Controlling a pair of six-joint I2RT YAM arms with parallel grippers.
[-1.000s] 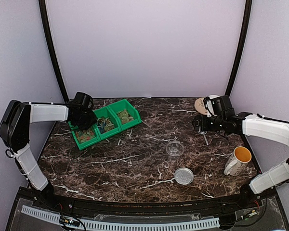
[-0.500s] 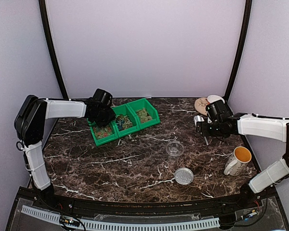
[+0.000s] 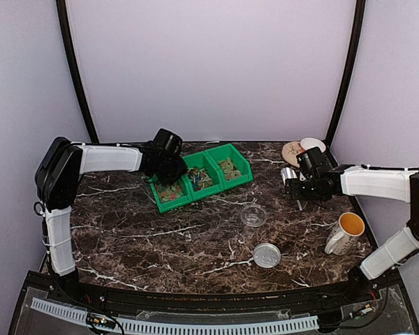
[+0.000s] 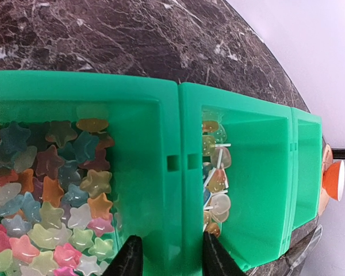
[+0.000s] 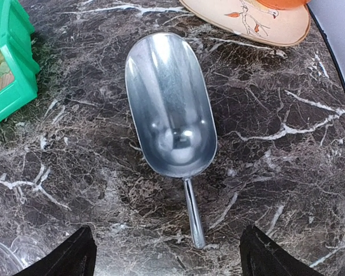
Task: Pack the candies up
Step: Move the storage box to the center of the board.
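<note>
**Two risks: a slipping bin wall and a thin scoop handle**

Top view: the three joined green plastic bins stand toward the back of the dark marble table. The candies lie inside them as small heaps of mixed colour. The left gripper sits at the left end of the bins. The small clear round jar is close to the right end of the bins, and its grey round lid is well apart from them. The jar looks light, so I judge that a bump from an arm or from the bins can tip it over.

Left wrist view: the left gripper is mostly closed. Its fingers stand on both sides of the double wall between two compartments and appear to pinch it. This hold is narrow and at one end only. If it slips or the bins tilt, candies can spill on the table. The candies in the left compartment are glossy star shapes in red, orange, green, pink and pale tones. Those in the next compartment look rounder.

Right wrist view: the right gripper is wide open and holds nothing. It hangs over the handle end of the shiny metal scoop, which lies flat on the table. The handle is thin and low, so closing badly can push it away. The cream painted plate is near the mouth of the scoop and can be knocked.
</note>
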